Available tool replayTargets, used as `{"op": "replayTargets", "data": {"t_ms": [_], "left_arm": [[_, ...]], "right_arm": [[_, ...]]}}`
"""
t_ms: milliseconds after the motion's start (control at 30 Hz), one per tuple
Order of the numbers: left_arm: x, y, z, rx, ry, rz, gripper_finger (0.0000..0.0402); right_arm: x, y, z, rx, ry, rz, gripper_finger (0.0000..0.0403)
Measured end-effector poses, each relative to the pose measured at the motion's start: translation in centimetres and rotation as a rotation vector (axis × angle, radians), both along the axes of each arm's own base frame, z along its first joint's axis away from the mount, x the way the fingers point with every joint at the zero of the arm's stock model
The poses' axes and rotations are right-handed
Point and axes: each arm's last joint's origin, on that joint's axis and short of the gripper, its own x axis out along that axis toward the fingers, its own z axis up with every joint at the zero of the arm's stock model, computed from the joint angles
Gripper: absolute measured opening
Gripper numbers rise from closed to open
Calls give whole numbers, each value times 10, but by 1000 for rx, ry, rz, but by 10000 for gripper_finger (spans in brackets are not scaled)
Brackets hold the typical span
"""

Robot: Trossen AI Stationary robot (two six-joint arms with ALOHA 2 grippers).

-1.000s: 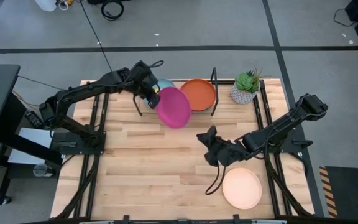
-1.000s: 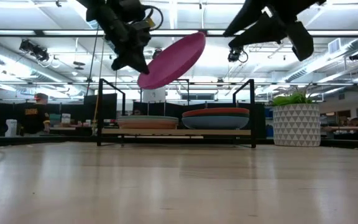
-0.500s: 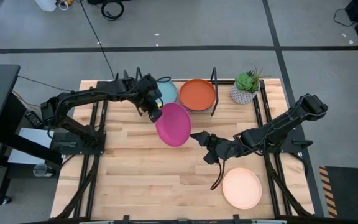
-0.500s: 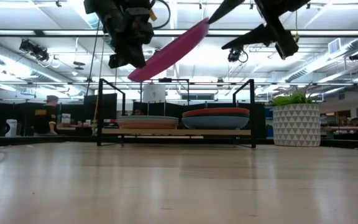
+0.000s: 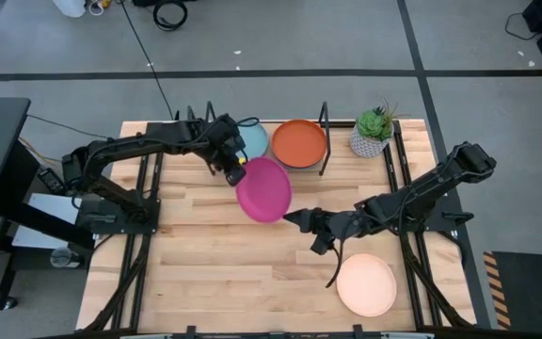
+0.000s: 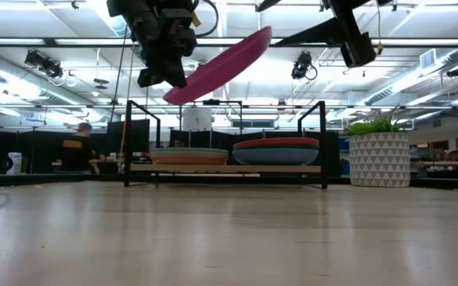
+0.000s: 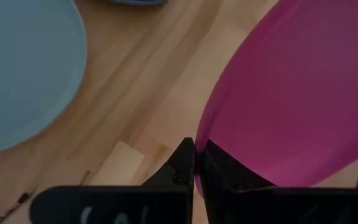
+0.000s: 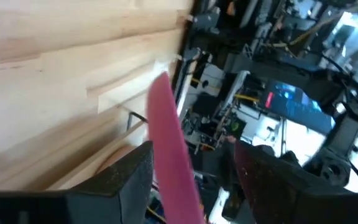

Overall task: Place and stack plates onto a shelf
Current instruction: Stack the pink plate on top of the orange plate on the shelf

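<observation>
The left end effector (image 5: pixel 237 168) is pinched shut on the rim of the magenta plate (image 5: pixel 263 188), holding it tilted in the air above the surface (image 5: pixel 205 254), just in front of the shelf (image 6: pixel 225 168). The right end effector (image 5: pixel 294 217) is spread open just beside the plate's far edge, gripping nothing; judging by its position, a handover or a shared hold is being set up. To do this well, the right fingers should close squarely on the rim opposite the left grip before the left lets go, since a one-sided pinch on a thin rim lets the plate swing or slip. The plate should then be levelled before it goes over a stack. The plate is round, shallow and matte, an even magenta, and in the low view it slopes up toward the right arm. On the shelf, the light blue plate (image 5: pixel 252 139) tops one stack and the orange plate (image 5: pixel 299 143) the other. A cream plate (image 5: pixel 366 284) lies alone on the surface near the right arm, well apart from the shelf.
</observation>
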Motion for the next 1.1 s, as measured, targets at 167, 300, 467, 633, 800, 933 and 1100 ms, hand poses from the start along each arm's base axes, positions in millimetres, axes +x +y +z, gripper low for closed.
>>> {"op": "replayTargets", "data": {"t_ms": [167, 300, 467, 633, 800, 933, 1100], "left_arm": [[0, -1, 0, -30, -10, -17, 16], [3, -4, 1, -26, -23, -29, 16], [6, -12, 1, -27, -31, -51, 16], [6, -13, 2, -27, -34, -65, 16], [7, -13, 2, -23, -45, -67, 17], [8, -12, 3, 1, -65, -85, 29], [12, -10, 7, 73, -107, -85, 50]], "right_arm": [[2, -7, 0, -49, 20, 2, 220], [6, -17, 0, -92, 29, -19, 215], [11, -28, 3, -127, 7, -34, 204], [14, -30, 8, -118, -39, 17, 181], [13, -30, 6, -120, -14, 25, 149], [13, -32, 3, -101, 9, 12, 128], [13, -33, 1, -62, 14, -4, 117]]}}
